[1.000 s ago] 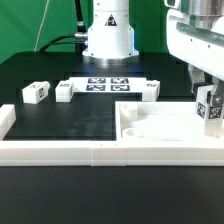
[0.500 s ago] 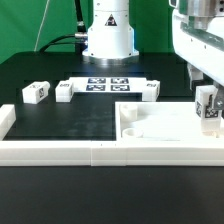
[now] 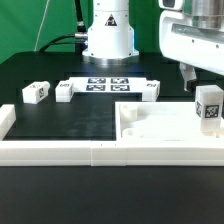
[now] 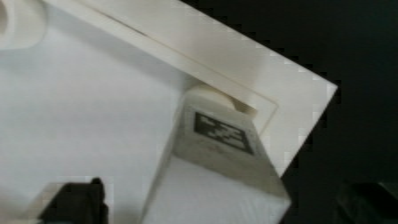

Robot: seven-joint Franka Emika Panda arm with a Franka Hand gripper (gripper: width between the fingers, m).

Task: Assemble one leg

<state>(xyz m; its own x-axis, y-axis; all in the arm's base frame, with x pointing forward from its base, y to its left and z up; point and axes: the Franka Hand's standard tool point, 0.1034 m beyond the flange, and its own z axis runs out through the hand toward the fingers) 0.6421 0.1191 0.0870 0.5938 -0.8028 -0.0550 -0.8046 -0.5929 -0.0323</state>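
Note:
One leg, a small white block with a black-and-white tag, stands upright on the near right corner of the large white panel at the exterior view's right. My gripper is open just above it and does not hold it. In the wrist view the leg sits in the panel's corner socket, between my spread dark fingers. Three more legs lie on the black table further back.
The marker board lies at the back centre, in front of the robot base. Long white border rails run along the front and up the left side.
My gripper has let go of the leg, barely shifting. The leg stays standing on the panel corner.

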